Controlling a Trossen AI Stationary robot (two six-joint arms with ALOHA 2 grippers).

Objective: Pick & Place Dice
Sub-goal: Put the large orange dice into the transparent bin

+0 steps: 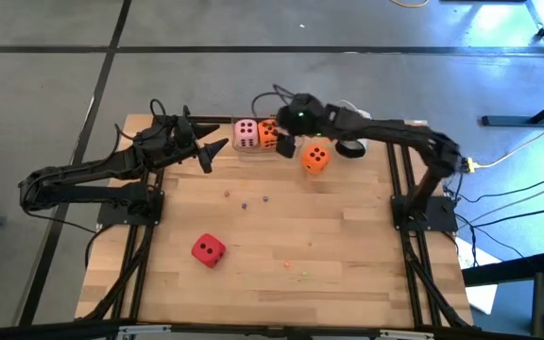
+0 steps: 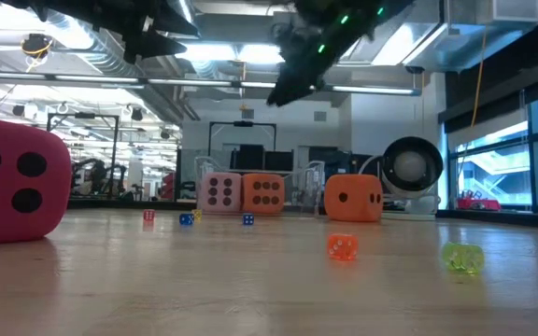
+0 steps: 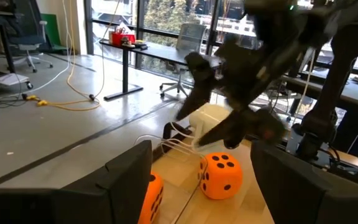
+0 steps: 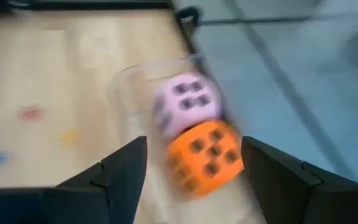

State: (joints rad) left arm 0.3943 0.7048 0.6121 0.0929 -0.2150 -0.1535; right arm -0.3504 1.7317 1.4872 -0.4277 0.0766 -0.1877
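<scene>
Right gripper raised above far table edge, fingers spread wide, empty, over pale pink cube die touching orange cube die. Second orange die nearby. Red die toward near-left of wooden table. Left gripper also spread wide, empty, near far-left edge.

Two dice side by side

Past the left gripper, jaws spread apart, one orange die sits on the surface; a second orange die peeks beside one finger. The right arm hangs above.
</scene>
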